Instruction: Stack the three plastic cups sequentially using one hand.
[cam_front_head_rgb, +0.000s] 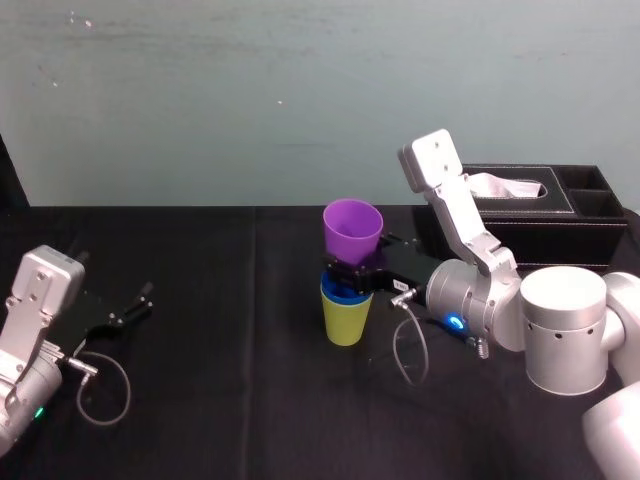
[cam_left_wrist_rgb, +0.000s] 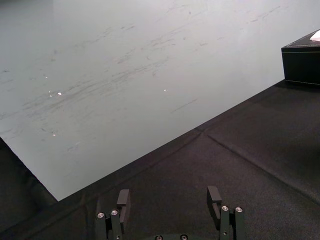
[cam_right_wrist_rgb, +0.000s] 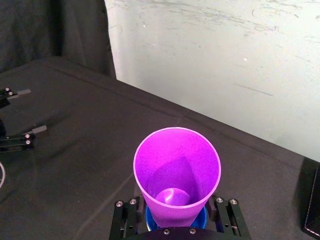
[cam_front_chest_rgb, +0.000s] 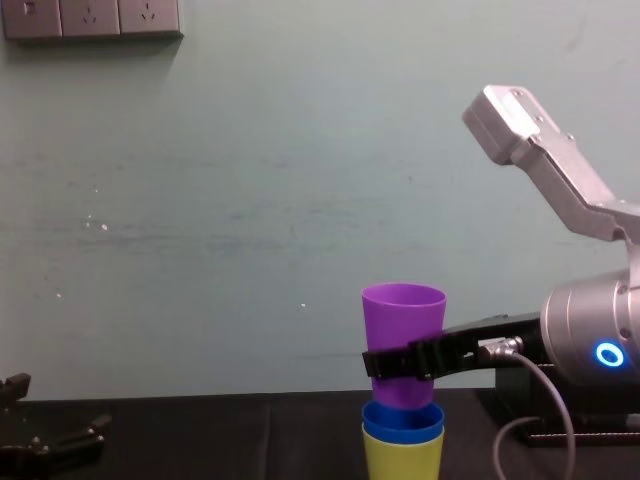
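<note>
The yellow-green cup (cam_front_head_rgb: 346, 322) stands upright at the table's middle with the blue cup (cam_front_head_rgb: 333, 291) nested in it. Directly above them is the purple cup (cam_front_head_rgb: 352, 228), upright, its base down at the blue cup's rim (cam_front_chest_rgb: 402, 418). My right gripper (cam_front_head_rgb: 352, 272) is shut on the purple cup's lower half, a finger on each side of it in the right wrist view (cam_right_wrist_rgb: 177, 170). In the chest view the purple cup (cam_front_chest_rgb: 403, 320) tops the column over the yellow-green cup (cam_front_chest_rgb: 402, 460). My left gripper (cam_left_wrist_rgb: 170, 197) rests open and idle at the left (cam_front_head_rgb: 135, 303).
A black tissue box (cam_front_head_rgb: 530, 205) stands at the back right behind my right arm, also seen far off in the left wrist view (cam_left_wrist_rgb: 302, 60). Black cloth covers the table (cam_front_head_rgb: 220, 380); a pale wall closes the far side.
</note>
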